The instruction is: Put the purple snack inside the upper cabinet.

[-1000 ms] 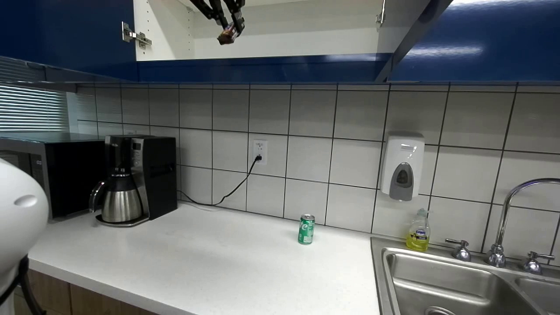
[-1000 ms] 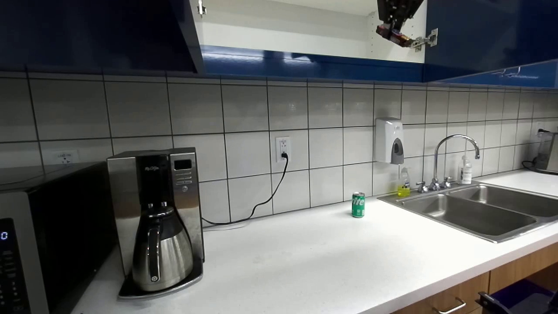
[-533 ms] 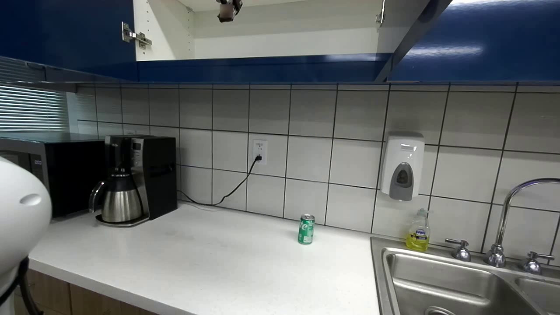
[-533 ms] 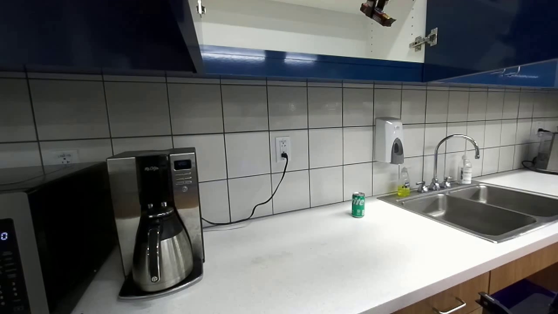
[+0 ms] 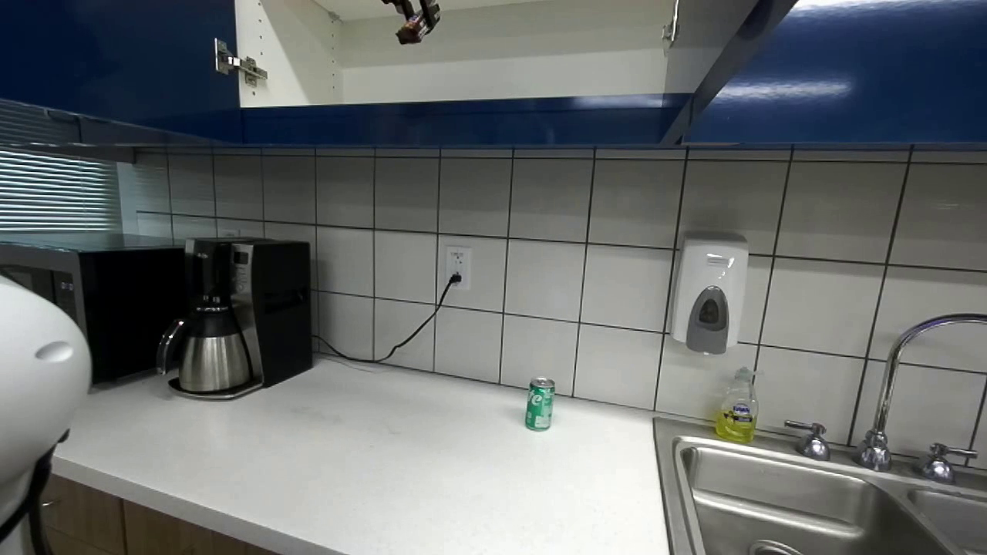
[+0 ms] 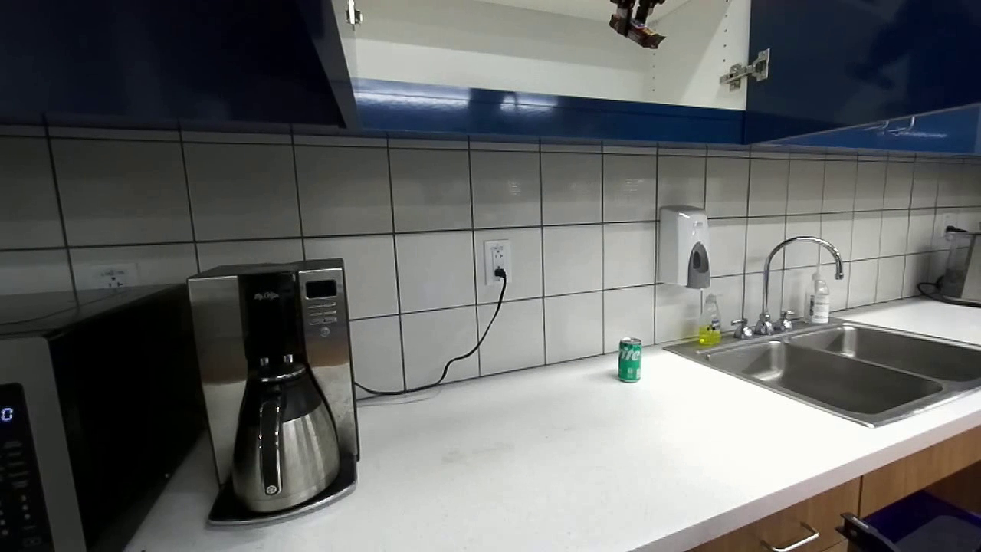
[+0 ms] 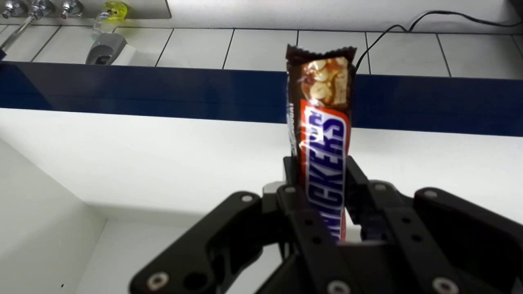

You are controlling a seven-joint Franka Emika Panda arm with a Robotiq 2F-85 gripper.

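The jaws pinch the purple snack (image 7: 325,139) from both sides; it is a slim bar in a dark wrapper with a white, red-edged label and blue-violet lettering. In the wrist view its crimped end juts out beyond the grip, while its lower part is hidden among the black linkages. In both exterior views the bar hangs tilted, seen against the white interior of the upper cabinet (image 5: 463,122), above the blue lower front edge; whether it lies behind that edge cannot be told. The cabinet's doors (image 5: 864,77) stand open, one at each side.

Under the cabinet runs a wall of pale tiles (image 5: 624,277), bearing a white dispenser (image 5: 709,297) and an outlet (image 5: 459,258) with a black cord (image 5: 416,337) plugged in. On the white bench (image 5: 370,470), a green can (image 5: 540,404) stands upright near the wall, well apart from the coffee maker (image 5: 285,308) and its steel carafe (image 5: 214,358). Just beside the coffee maker is a microwave (image 5: 127,316). Towards the opposite end a steel sink (image 5: 672,493) is set into the bench, with a curved faucet (image 5: 888,378) and a bottle of yellow liquid (image 5: 737,416) at its back rim. A rounded white part of the arm (image 5: 38,385) shows at the edge of an exterior view.
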